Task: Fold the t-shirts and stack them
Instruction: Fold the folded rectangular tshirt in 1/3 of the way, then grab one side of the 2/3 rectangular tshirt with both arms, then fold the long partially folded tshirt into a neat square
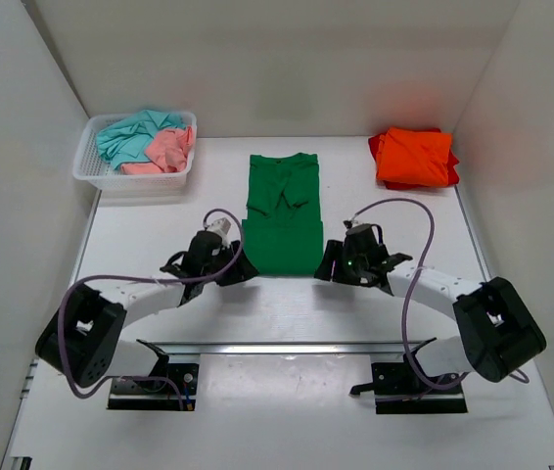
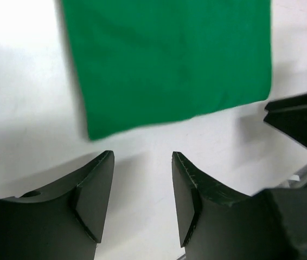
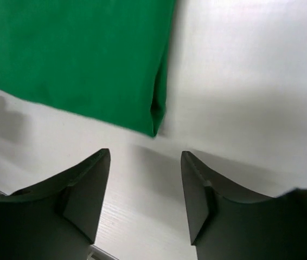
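Observation:
A bright green t-shirt (image 1: 282, 211) lies flat in the middle of the table, folded into a long narrow strip with its collar at the far end. My left gripper (image 1: 241, 266) stands open just off the shirt's near left corner; in its wrist view the green cloth (image 2: 170, 59) lies beyond the empty gripper (image 2: 142, 162). My right gripper (image 1: 332, 262) is open by the near right corner, its wrist view showing the folded edge (image 3: 88, 59) ahead of the empty gripper (image 3: 145, 160). A folded orange t-shirt (image 1: 414, 157) sits at the far right.
A white mesh basket (image 1: 125, 176) at the far left holds a teal shirt (image 1: 130, 135) and a pink shirt (image 1: 167, 149). White walls close in the table on three sides. A metal rail (image 1: 287, 347) carries both arm bases at the near edge.

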Action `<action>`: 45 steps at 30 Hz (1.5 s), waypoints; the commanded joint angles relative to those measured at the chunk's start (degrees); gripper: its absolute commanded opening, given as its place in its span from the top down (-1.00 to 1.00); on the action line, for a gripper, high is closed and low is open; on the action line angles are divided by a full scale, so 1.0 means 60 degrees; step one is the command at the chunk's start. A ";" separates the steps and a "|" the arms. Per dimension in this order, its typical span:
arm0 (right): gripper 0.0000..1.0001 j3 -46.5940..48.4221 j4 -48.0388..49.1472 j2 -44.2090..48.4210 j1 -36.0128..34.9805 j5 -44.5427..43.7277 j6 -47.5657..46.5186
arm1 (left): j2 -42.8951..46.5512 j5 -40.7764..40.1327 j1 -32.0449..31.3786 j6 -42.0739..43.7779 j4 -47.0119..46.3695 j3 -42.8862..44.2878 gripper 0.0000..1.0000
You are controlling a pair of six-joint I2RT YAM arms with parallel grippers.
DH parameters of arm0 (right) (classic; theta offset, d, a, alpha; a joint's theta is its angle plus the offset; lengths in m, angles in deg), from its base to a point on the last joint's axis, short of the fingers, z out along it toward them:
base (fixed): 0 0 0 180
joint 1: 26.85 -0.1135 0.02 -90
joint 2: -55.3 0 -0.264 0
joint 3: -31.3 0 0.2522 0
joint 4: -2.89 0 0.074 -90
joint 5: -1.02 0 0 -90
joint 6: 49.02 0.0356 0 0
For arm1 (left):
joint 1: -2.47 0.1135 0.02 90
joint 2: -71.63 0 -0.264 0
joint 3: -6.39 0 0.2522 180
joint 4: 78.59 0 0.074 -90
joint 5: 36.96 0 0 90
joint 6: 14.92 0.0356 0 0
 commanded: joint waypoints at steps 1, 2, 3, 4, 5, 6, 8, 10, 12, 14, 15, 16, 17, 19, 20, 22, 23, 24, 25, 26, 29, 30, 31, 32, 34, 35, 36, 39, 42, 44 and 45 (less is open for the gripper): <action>-0.07 -0.0762 0.1336 0.0471 -0.0454 -0.1154 0.1556 | 0.0712 -0.2372 -0.0393 -0.1032 -0.0617 -0.1120 -0.15; -0.11 -0.0866 0.1613 0.0384 -0.0541 -0.1082 0.1646 | 0.0799 -0.2387 -0.0408 -0.1123 -0.0882 -0.1284 -0.15; -0.13 -0.0939 0.1731 0.0296 -0.0528 -0.1009 0.1632 | 0.0670 -0.2503 -0.0408 -0.1197 -0.0957 -0.1285 -0.16; -0.14 -0.0853 0.1762 0.0092 -0.0542 -0.0979 0.1588 | 0.0523 -0.2591 -0.0408 -0.1125 -0.1030 -0.1227 -0.16; -0.14 -0.0809 0.1907 -0.0128 -0.0455 -0.0892 0.1646 | 0.0478 -0.2635 -0.0393 -0.1037 -0.1075 -0.1140 -0.18; -0.14 -0.0736 0.1981 -0.0217 -0.0469 -0.0862 0.1531 | 0.0246 -0.2665 -0.0408 -0.0920 -0.1133 -0.1037 -0.18; -0.14 -0.0619 0.2303 -0.0698 -0.0309 -0.0642 0.1515 | -0.0151 -0.2592 -0.0306 -0.0904 -0.1425 -0.0687 -0.18; -0.14 -0.0400 0.2435 -0.1065 -0.0221 -0.0598 0.1515 | -0.0837 -0.2271 -0.0305 -0.0861 -0.1543 -0.0335 -0.15; 0.05 -0.0121 0.2363 -0.1403 -0.0321 -0.0437 0.1485 | -0.1350 -0.1949 -0.0422 -0.0875 -0.1602 0.0163 -0.06; 0.52 -0.0004 0.2231 -0.1521 -0.0338 -0.0452 0.1442 | -0.1704 -0.1641 -0.0538 -0.0962 -0.1588 0.0355 0.23; 1.00 -0.0017 0.2187 -0.1478 -0.0366 -0.0466 0.1441 | -0.1821 -0.1596 -0.0569 -0.0992 -0.1588 0.0370 0.68; 1.00 -0.0177 0.2129 -0.1434 -0.0396 -0.0408 0.1470 | -0.1865 -0.1451 -0.0583 -0.1094 -0.1617 0.0370 0.86; 1.00 -0.0265 0.2128 -0.1347 -0.0454 -0.0350 0.1514 | -0.1793 -0.1333 -0.0627 -0.1196 -0.1574 0.0240 1.00; 0.99 -0.0339 0.1706 -0.1126 -0.0571 -0.0466 0.1384 | -0.1414 -0.1201 -0.0599 -0.1183 -0.1165 -0.0068 1.00; 1.00 -0.0456 0.1384 -0.0793 -0.0789 -0.0495 0.1238 | -0.1006 -0.1171 -0.0700 -0.1110 -0.0829 -0.0345 1.00; 1.00 -0.0690 0.0988 -0.0264 -0.1082 -0.0671 0.1062 | -0.0129 -0.1273 -0.0861 -0.1007 -0.0271 -0.0990 1.00; 1.00 -0.0938 0.0608 0.0072 -0.1389 -0.0686 0.1032 | 0.0515 -0.1273 -0.1065 -0.0920 0.0108 -0.1442 1.00; 0.99 -0.1245 0.0518 0.0496 -0.1508 -0.0642 0.1002 | 0.0884 -0.1331 -0.1328 -0.0832 0.0517 -0.1809 1.00; 1.00 -0.1538 0.0299 0.0906 -0.1756 -0.0569 0.1075 | 0.1512 -0.1390 -0.1635 -0.0831 0.0739 -0.2132 1.00; 1.00 -0.1671 0.0108 0.1113 -0.2092 -0.0612 0.1220 | 0.2200 -0.1434 -0.1769 -0.1020 0.1060 -0.2251 1.00; 0.99 -0.2156 -0.0492 0.2007 -0.3102 -0.1152 0.1674 | 0.3899 -0.1625 -0.2442 -0.1592 0.1619 -0.3115 1.00; 1.00 -0.2301 -0.0639 0.2255 -0.3381 -0.1140 0.1850 | 0.4413 -0.1553 -0.2502 -0.1767 0.1765 -0.3392 1.00; 1.00 -0.2505 -0.0597 0.2475 -0.3457 -0.0995 0.1895 | 0.4650 -0.1465 -0.2546 -0.1841 0.1984 -0.3554 1.00; 1.00 -0.2508 -0.0510 0.2579 -0.3486 -0.0776 0.1997 | 0.5117 -0.1435 -0.2517 -0.1914 0.2044 -0.3686 1.00; 1.00 -0.2508 -0.0567 0.2945 -0.3487 -0.0453 0.1926 | 0.5574 -0.1259 -0.2371 -0.1915 0.2365 -0.3571 1.00; 0.98 -0.2421 -0.0756 0.2975 -0.3443 -0.0277 0.1910 | 0.5779 -0.1215 -0.2327 -0.1915 0.2440 -0.3483 1.00; 1.00 -0.2130 -0.0975 0.3048 -0.3182 0.0014 0.1649 | 0.5824 -0.1113 -0.2240 -0.1799 0.2586 -0.3192 1.00; 0.99 -0.1324 -0.1430 0.3063 -0.2290 0.0906 0.0888 | 0.5592 -0.0806 -0.1787 -0.1506 0.2719 -0.2460 1.00; 1.00 -0.0577 -0.1373 0.2830 -0.0972 0.2297 0.0389 | 0.4978 -0.0178 -0.0924 -0.1300 0.2545 -0.1669 1.00; 1.00 0.0140 -0.1490 0.2465 -0.0339 0.2754 0.0007 | 0.4508 0.0102 -0.0090 -0.1300 0.2223 -0.1127 1.00; 1.00 0.0332 -0.1548 0.2332 0.0069 0.3003 -0.0226 | 0.4158 0.0350 0.0132 -0.1285 0.2105 -0.0979 1.00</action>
